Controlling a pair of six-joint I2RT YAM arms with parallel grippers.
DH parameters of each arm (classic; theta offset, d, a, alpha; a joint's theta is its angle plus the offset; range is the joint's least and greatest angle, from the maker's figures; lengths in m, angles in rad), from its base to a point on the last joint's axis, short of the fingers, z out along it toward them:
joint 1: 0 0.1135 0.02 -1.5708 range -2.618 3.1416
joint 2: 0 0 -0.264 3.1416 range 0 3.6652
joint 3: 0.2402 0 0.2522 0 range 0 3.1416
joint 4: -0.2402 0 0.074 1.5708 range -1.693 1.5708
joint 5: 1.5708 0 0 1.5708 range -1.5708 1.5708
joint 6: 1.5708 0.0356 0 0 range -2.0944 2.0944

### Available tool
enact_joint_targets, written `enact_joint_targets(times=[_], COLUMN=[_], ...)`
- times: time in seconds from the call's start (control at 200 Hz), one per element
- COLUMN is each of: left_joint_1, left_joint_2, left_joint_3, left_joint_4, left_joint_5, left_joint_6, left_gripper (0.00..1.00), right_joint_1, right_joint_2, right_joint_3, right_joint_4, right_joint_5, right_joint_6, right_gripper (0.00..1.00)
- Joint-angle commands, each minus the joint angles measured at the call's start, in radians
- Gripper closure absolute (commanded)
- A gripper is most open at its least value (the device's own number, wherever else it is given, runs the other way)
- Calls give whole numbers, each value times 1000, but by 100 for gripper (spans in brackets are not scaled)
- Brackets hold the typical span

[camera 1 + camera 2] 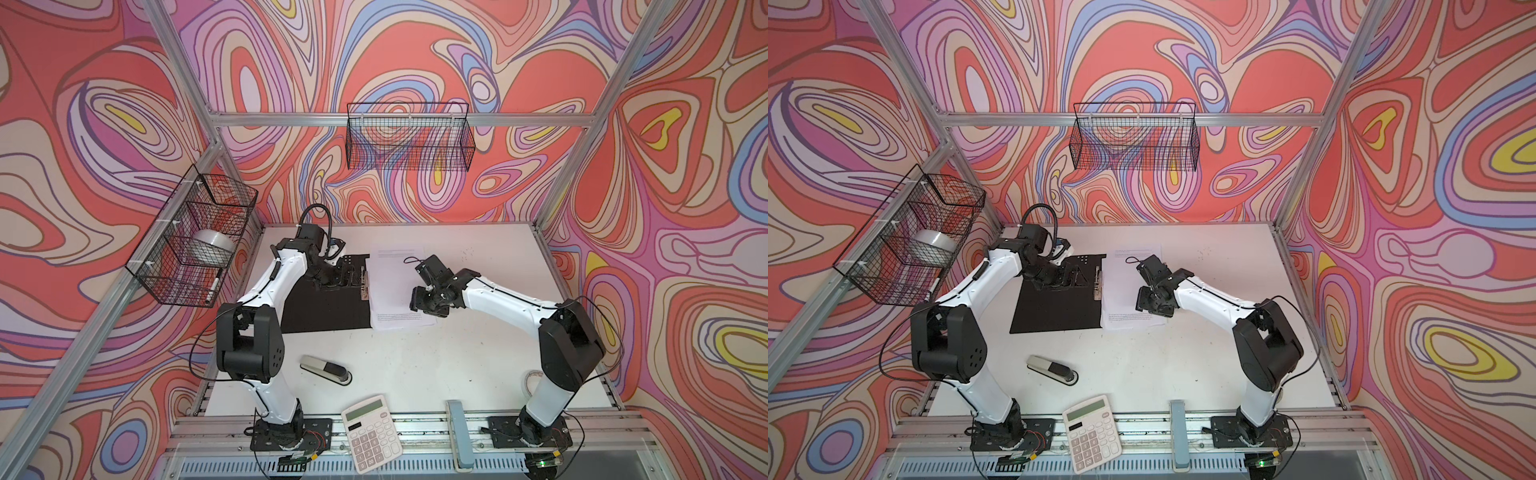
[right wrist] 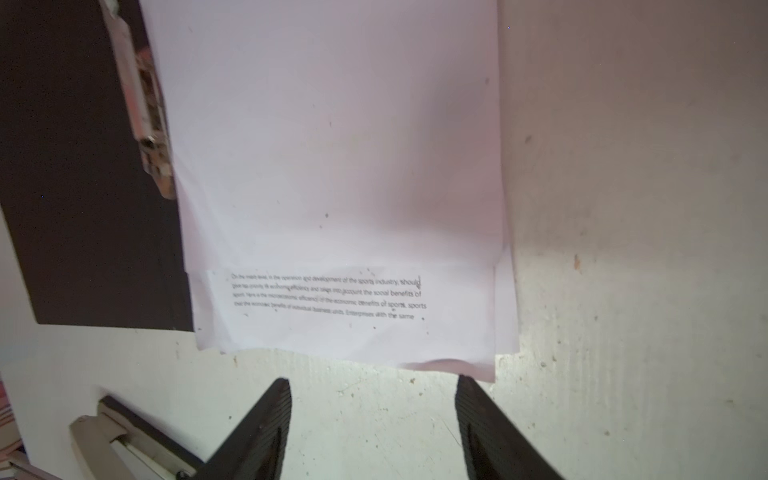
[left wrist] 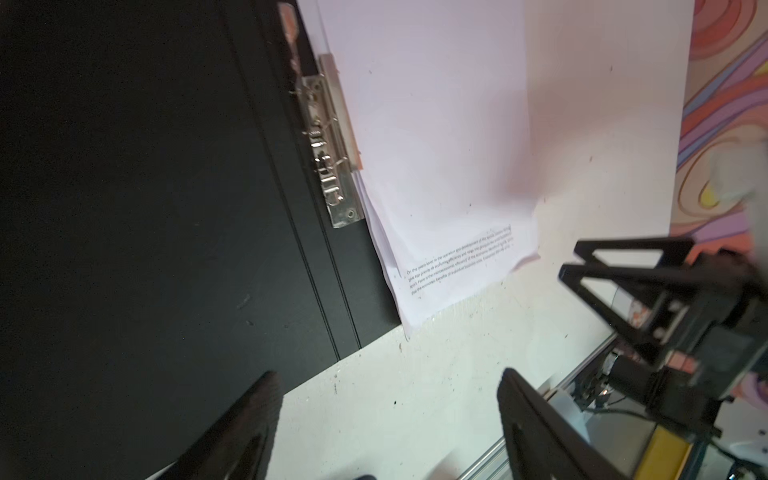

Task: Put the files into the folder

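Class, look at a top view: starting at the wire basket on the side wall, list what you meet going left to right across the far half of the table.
wire basket → folder → metal clip → files

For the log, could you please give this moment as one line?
folder open flat | files beside clip, clamping unclear | left gripper open, empty | right gripper open, empty

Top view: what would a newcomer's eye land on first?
The swirling red, pink and blue walls all around. Then the open black folder on the table, with the white files lying along its right side by the metal clip. A calculator sits at the front edge.
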Motion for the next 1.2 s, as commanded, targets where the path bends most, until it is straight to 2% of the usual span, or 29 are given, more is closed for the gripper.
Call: enact_joint_targets(times=[0.0, 0.085, 0.295, 0.566, 0.751, 0.866, 0.962, 1.197], left_joint_1=[-91, -144, -280, -451, -493, -505, -510, -551], left_joint_2=[-61, -92, -114, -88, -70, -49, -36, 10], left_joint_3=[-46, -105, -217, -322, -355, -345, -335, -338], left_joint_4=[-89, -84, -40, 158, 250, 259, 239, 260], left_joint_5=[-113, -168, -258, -438, -511, -521, -484, -507], left_joint_6=[310, 389, 462, 462, 551, 571, 587, 621], left_gripper=[17, 15, 14, 14, 13, 13, 13, 14], right_joint_1=[-91, -150, -232, -325, -371, -389, -397, -420], right_joint_2=[-5, 63, 293, 511, 640, 746, 835, 972], right_joint_3=[111, 207, 451, 518, 621, 757, 876, 1035], right_joint_4=[-84, -112, -92, 281, 409, 394, 376, 381], right_joint_5=[-25, -55, -133, -180, -226, -289, -350, -446], right_joint_6=[-130, -190, -321, -358, -347, -336, -328, -302], right_gripper=[35, 35, 37, 41, 41, 42, 42, 43])
